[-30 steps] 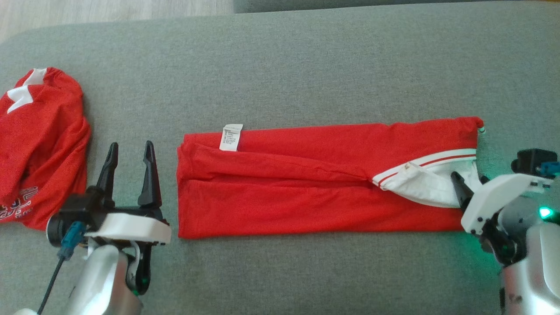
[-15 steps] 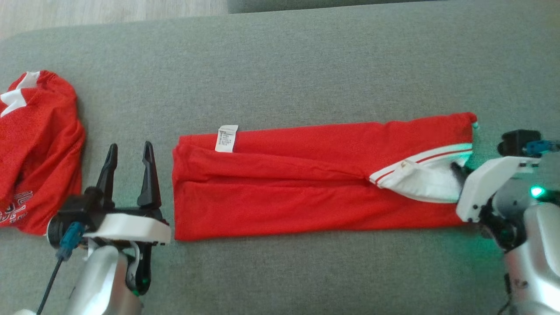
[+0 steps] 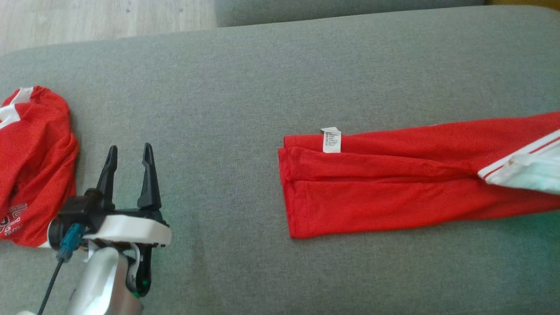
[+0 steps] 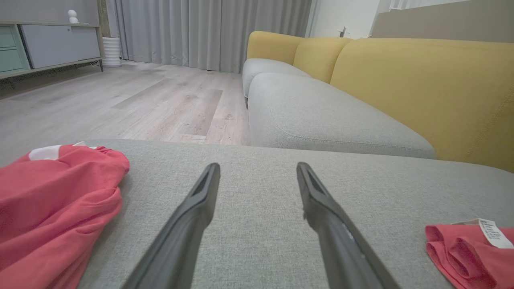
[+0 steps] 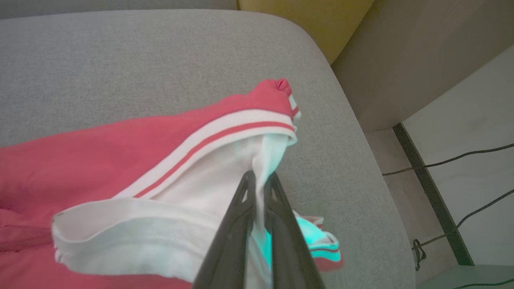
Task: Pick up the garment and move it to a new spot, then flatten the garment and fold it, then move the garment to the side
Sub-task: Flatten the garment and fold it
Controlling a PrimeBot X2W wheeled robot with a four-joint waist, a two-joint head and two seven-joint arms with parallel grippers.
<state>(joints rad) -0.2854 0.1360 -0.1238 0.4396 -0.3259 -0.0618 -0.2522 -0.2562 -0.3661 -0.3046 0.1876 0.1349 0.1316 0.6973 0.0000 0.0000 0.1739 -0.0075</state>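
I have the red garment [image 3: 393, 188] lying folded in a long strip across the grey sofa cushion [image 3: 262, 78]. Its left end is squared off, with a small white care label [image 3: 331, 141] standing at the far edge, and its right end runs out past the right side of the head view. In the right wrist view my right gripper [image 5: 261, 176] has its two dark fingers pressed almost together on the white inner fabric at the garment's striped end, with a fold of that cloth pinched between them. That end sits close to the cushion's rounded corner, and dark cables [image 5: 461, 160] trail on the floor beyond it. Just under the fingers the cloth looks teal, and I can't tell from here whether that is coloured trim or a light falling on it. My left gripper [image 3: 130, 148] is at the lower left of the head view, with its fingers spread wide and nothing between them, pointing along bare cushion. It is just beside a crumpled red cloth [image 3: 35, 162] with white patches on its left and well apart from the folded garment's left end on its right. A yellow backrest [image 4: 421, 88] rises behind the next seat in the left wrist view.
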